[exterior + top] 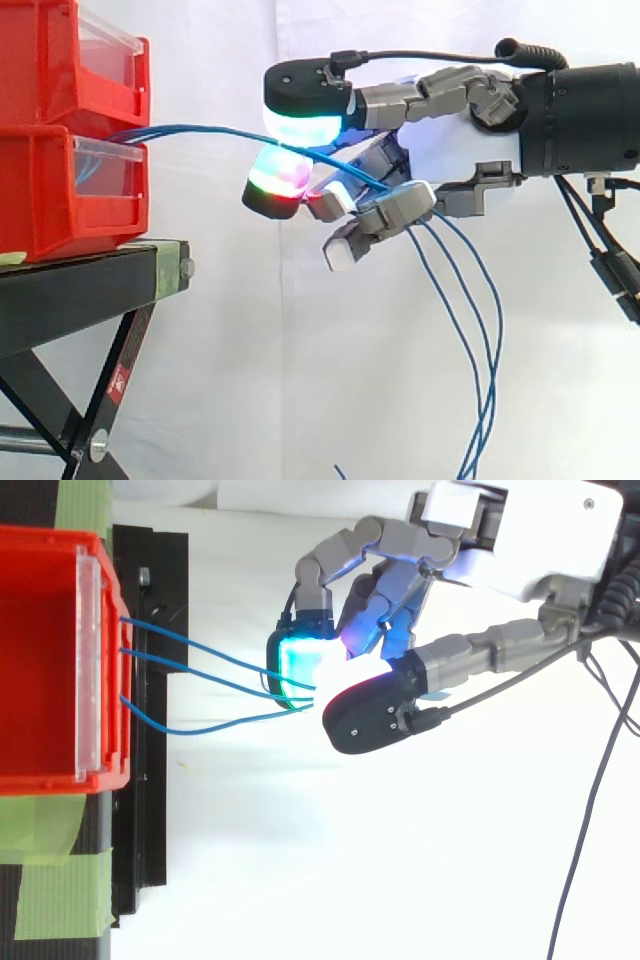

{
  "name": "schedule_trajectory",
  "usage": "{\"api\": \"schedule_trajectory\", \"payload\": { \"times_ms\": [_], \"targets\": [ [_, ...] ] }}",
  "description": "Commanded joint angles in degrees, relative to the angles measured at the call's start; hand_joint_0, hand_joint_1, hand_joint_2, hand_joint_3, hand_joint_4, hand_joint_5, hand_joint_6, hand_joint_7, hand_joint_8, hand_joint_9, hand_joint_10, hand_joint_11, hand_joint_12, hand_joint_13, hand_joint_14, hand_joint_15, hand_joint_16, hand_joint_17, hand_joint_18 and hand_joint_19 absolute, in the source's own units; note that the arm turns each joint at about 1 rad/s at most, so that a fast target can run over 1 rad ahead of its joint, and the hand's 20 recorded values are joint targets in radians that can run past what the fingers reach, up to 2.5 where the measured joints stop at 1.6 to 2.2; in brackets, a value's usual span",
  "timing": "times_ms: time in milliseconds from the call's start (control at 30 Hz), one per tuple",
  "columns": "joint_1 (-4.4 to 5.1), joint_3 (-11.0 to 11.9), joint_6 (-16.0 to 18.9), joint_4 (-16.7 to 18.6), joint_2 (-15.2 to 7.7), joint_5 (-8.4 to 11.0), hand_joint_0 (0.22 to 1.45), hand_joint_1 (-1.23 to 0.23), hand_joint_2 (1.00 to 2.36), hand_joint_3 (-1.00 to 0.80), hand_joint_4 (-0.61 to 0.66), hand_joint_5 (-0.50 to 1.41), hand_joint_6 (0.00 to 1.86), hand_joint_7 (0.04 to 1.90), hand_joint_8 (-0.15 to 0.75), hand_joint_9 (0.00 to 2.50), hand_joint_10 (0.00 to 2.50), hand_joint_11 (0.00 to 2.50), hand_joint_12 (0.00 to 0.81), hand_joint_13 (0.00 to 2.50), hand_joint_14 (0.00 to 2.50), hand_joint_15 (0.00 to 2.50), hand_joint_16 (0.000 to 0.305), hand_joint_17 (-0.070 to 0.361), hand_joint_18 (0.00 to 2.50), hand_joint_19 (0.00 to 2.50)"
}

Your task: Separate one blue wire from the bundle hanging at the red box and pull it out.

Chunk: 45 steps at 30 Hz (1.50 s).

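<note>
Two stacked red boxes (55,190) sit on a black stand at the left, seen from above as one red box (40,660). Three thin blue wires (200,665) leave its front and converge at my hand (510,540). In the side view the blue wires (200,132) run nearly level from the gap between the boxes to my hand (470,150), then hang down in loose strands (480,340). My fingers are curled, and the glowing fingertips (300,125) close above and below the wires where they meet. How many wires sit inside the pinch is hidden.
The black stand (90,275) with its crossed legs carries the boxes, and green tape (50,890) lies on its top. A white curtain hangs behind everything. Open air lies between the boxes and my hand.
</note>
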Motion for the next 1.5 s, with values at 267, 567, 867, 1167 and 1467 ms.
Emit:
{"api": "schedule_trajectory", "payload": {
  "times_ms": [267,567,867,1167,1467],
  "targets": [
    [0.01,0.01,0.0,0.02,-0.02,-0.07,0.68,-0.8,1.02,-0.22,0.27,-0.25,0.86,1.09,0.386,1.07,0.02,1.2,0.308,1.47,0.2,1.56,0.053,0.12,0.74,0.81],
    [0.01,0.01,0.0,-0.07,-0.02,-0.07,0.73,-0.87,1.02,-0.27,0.26,-0.26,0.86,1.09,0.362,0.98,0.02,1.15,0.305,1.43,0.21,1.56,0.053,0.119,0.71,0.81],
    [0.01,0.01,0.0,0.11,-0.02,0.02,0.71,-0.86,1.03,-0.13,0.22,-0.27,0.84,1.11,0.347,0.85,0.02,1.08,0.303,1.36,0.3,1.53,0.054,0.121,0.68,0.82],
    [0.01,0.01,0.0,0.11,-0.02,0.11,0.77,-0.92,1.02,-0.28,0.12,-0.28,0.81,1.13,0.313,0.74,0.02,1.04,0.296,1.3,0.24,1.55,0.053,0.119,0.62,0.78],
    [0.01,0.01,-0.09,-0.07,-0.02,0.02,0.8,-0.93,1.02,-0.31,0.08,-0.29,0.81,1.12,0.3,0.7,0.02,1.02,0.299,1.27,0.32,1.48,0.052,0.116,0.59,0.79]
  ]
}}
